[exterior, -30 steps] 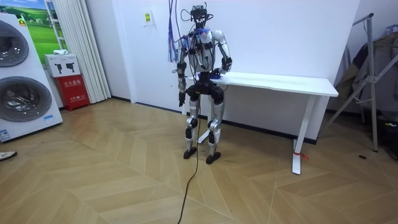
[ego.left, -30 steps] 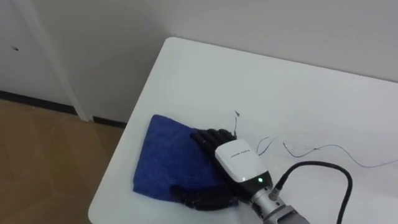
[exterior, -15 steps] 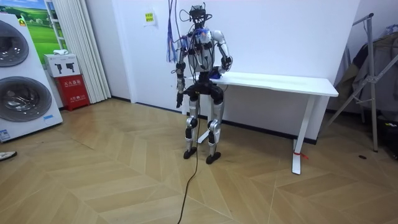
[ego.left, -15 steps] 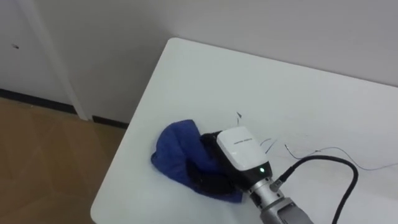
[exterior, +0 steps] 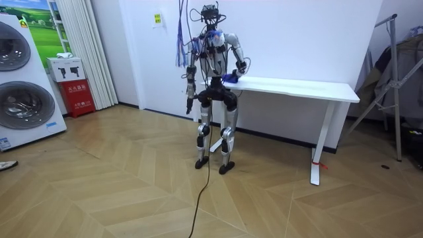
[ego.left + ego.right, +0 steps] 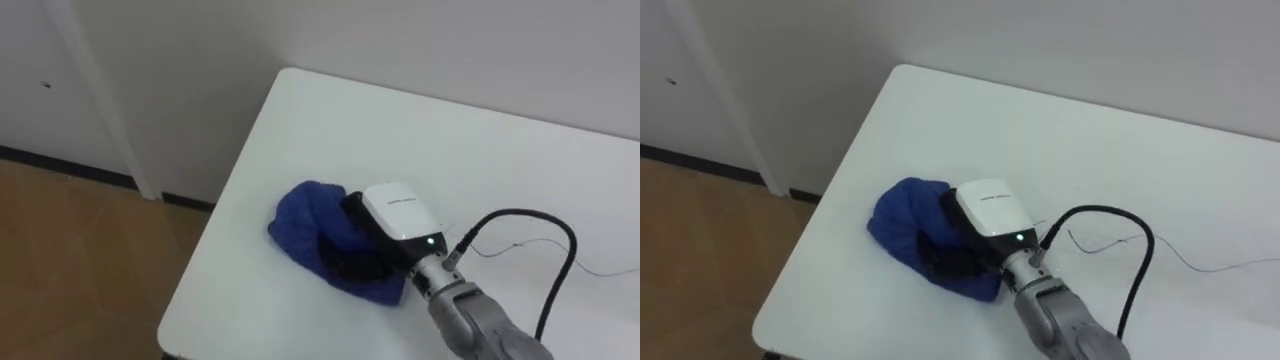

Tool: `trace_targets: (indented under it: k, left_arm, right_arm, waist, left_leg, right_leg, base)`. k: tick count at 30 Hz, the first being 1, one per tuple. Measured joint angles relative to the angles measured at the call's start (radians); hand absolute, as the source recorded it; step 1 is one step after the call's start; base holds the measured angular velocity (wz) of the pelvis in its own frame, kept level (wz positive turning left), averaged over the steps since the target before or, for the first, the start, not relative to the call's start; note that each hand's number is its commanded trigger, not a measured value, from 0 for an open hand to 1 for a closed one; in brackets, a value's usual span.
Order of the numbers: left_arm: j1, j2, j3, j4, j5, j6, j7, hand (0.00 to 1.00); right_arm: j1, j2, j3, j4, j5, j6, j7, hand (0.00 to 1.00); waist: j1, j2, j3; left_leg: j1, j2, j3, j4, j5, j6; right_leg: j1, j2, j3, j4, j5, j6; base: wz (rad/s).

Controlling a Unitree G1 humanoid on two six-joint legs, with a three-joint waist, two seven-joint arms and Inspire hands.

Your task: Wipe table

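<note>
1. The blue cloth [image 6: 304, 212] lay bunched in a heap on the white bench [image 6: 340, 120], near the bench's left end and close to its front edge.
2. The right robot hand [image 6: 398, 212] sat on top of the cloth with its dark fingers [image 6: 345, 262] curled down into the folds, gripping a wad of it.
3. Thin dark scribbled lines [image 6: 1215, 266] ran over the bench top to the right of that hand.
4. From across the room, the robot stood upright at the bench's end on the room view's left, facing the wall. Its left robot hand [image 5: 188, 106] hung at its side, too small for me to tell how the fingers were set.
5. A small sign [image 5: 158, 18] hung on the wall beside the robot, and a red box [image 5: 74, 88] with a white labelled box [image 5: 66, 68] on it stood next to a washing machine [image 5: 23, 86]. None of the print was legible from there.
</note>
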Motion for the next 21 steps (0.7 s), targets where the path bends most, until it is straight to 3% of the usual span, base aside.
trace_targets:
  k: [6,10,12,15,21]
  left_arm:
    - [0.076,0.029,0.047,0.002,0.061,0.039,0.000,0.00]
    - [0.112,0.027,0.096,0.001,0.101,0.066,-0.005,0.00]
    - [0.114,0.028,0.120,-0.007,0.100,0.073,-0.006,0.00]
    - [0.117,0.029,0.150,-0.045,0.111,0.077,-0.006,0.00]
    - [0.095,0.022,0.150,-0.068,0.118,0.098,-0.004,0.00]
  right_arm:
    - [0.030,-0.004,-0.234,0.199,0.098,-0.002,-0.099,1.00]
    - [0.037,-0.011,-0.369,0.333,0.137,-0.002,-0.166,1.00]
    - [0.039,-0.024,-0.408,0.379,0.144,-0.002,-0.179,1.00]
    - [0.064,-0.041,-0.464,0.431,0.162,-0.001,-0.208,1.00]
    - [0.084,-0.055,-0.481,0.439,0.163,0.023,-0.232,1.00]
  waist:
    - [-0.027,-0.002,-0.0023]
    - [-0.063,0.000,-0.0079]
    - [-0.070,-0.004,-0.0181]
    - [-0.089,-0.014,-0.0256]
    - [-0.099,-0.014,-0.0277]
  left_leg:
    - [0.015,-0.028,-0.040,0.006,0.003,0.015]
    - [0.027,-0.044,-0.052,0.018,0.001,0.031]
    - [0.027,-0.049,-0.054,0.021,0.001,0.034]
    - [0.031,-0.058,-0.073,0.025,0.002,0.038]
    - [0.043,-0.059,-0.074,0.025,-0.001,0.042]
  right_leg:
    - [0.039,-0.027,-0.034,-0.001,-0.015,0.017]
    - [0.062,-0.048,-0.060,0.002,-0.024,0.031]
    - [0.065,-0.052,-0.060,0.004,-0.026,0.034]
    - [0.079,-0.058,-0.067,0.003,-0.028,0.039]
    - [0.096,-0.059,-0.070,0.007,-0.029,0.040]
  base:
    - [0.25]
    - [0.18]
    - [0.11]
    - [0.16]
    - [0.01]
